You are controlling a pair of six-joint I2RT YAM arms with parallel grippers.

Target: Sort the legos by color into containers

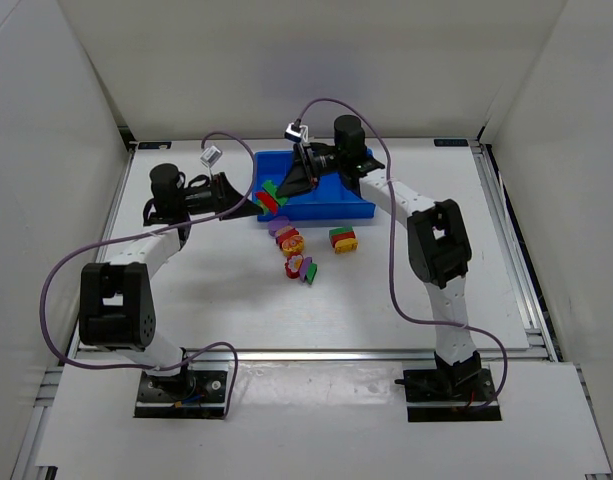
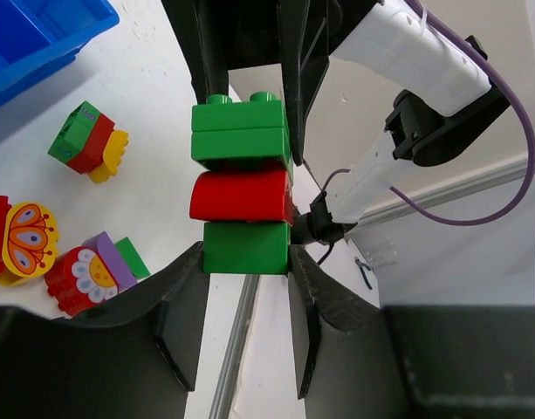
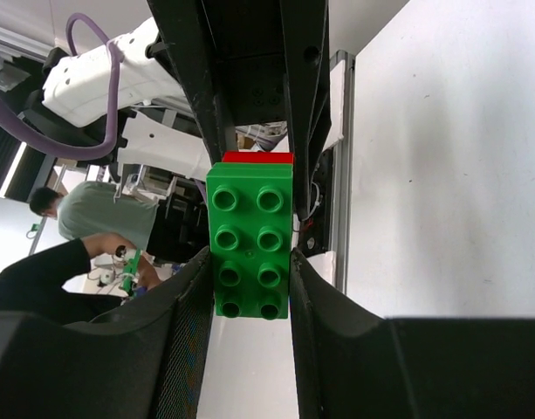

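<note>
Shared hold by the blue tray [image 1: 326, 213]
At its near-left corner I see my left gripper [image 2: 247, 271] and right gripper [image 3: 250, 271] each clamped on opposite ends of the green-red-green lego stack [image 2: 243, 196] — loose legos [image 1: 296, 258] lie just in front of the tray.

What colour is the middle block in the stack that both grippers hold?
Red: the middle block shows best in the left wrist view.
</note>
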